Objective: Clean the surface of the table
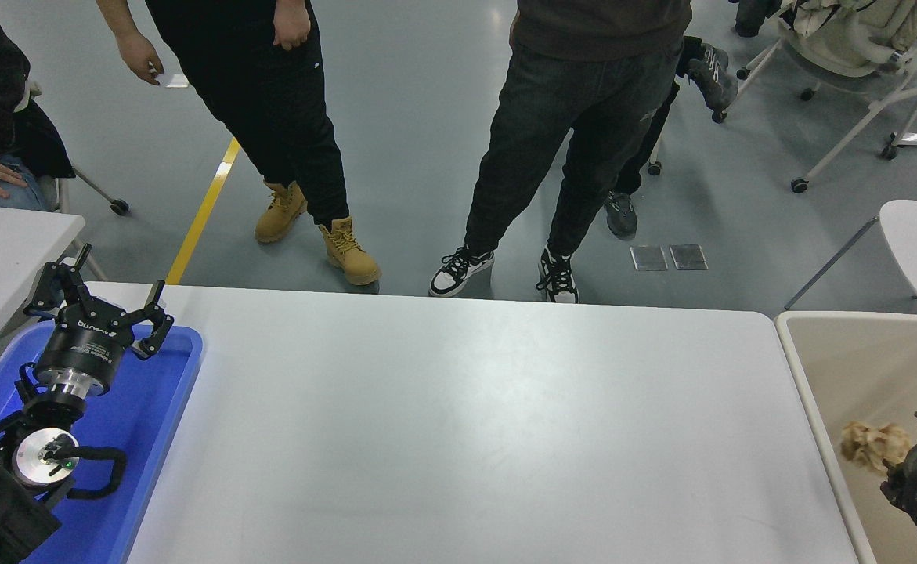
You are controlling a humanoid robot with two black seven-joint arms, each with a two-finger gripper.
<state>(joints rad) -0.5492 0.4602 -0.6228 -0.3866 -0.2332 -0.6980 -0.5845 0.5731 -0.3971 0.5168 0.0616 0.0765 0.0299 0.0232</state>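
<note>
Hanging over the beige bin (pixel 834 368), the right pincer (pixel 908 462) touches a crumpled tan wad (pixel 869 445); its grip I cannot tell. Left pincer (pixel 102 309) gapes wide above the blue tray (pixel 168 407). The table surface (pixel 466 431) spreads between them, two people's legs beyond.

A grey glossy floor (pixel 427 117) fills the upper frame, crossed by a yellow line (pixel 203 211) at upper left. White wheeled chairs (pixel 857 70) stand at upper right, two metal floor plates (pixel 668 257) below them.
</note>
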